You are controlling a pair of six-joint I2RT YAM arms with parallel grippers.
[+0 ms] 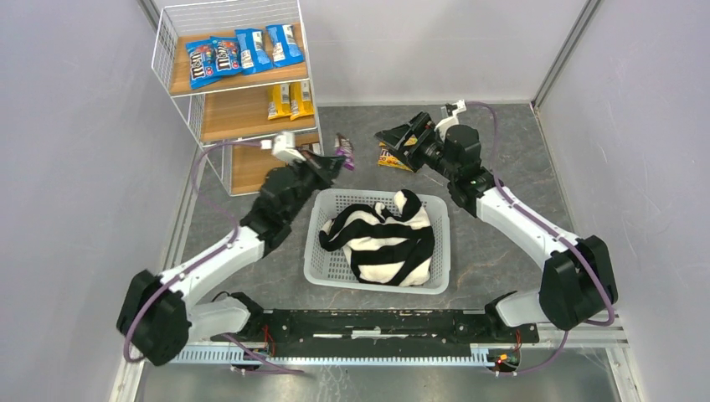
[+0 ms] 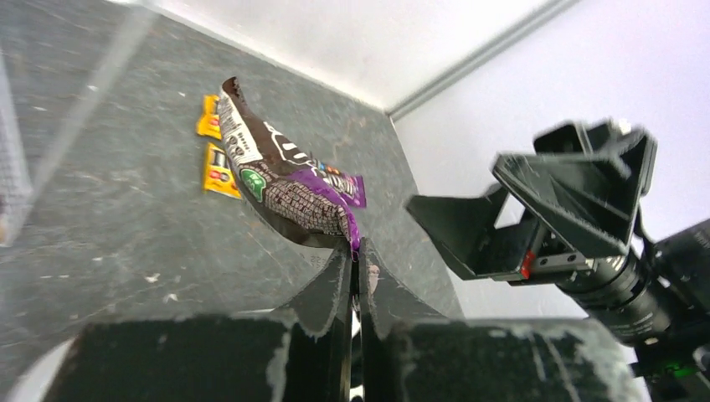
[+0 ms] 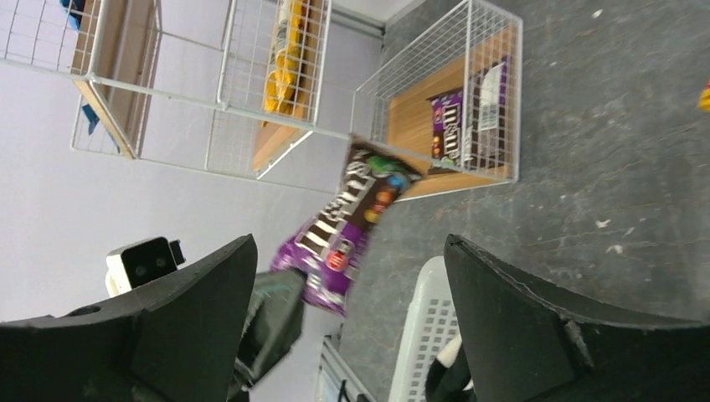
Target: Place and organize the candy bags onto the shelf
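Three-tier white wire shelf with wooden boards (image 1: 239,113) at left; left gripper (image 2: 358,261), pinched tight on one corner of dark purple-brown glossy candy bag (image 2: 289,188) aloft just right of the bottom tier, should carry it low, flat beside the purple packets (image 3: 450,126) there; right gripper (image 1: 402,138) gaping wide, empty.

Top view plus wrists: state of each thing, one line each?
left gripper, shut on held purple bag, lifted
right gripper, open, empty
blue bags, four flat on the shelf top tier
shelved yellow bags, middle tier
shelved purple bags, bottom tier
loose yellow bags, on the table, unshelved
basket, holds striped cloth
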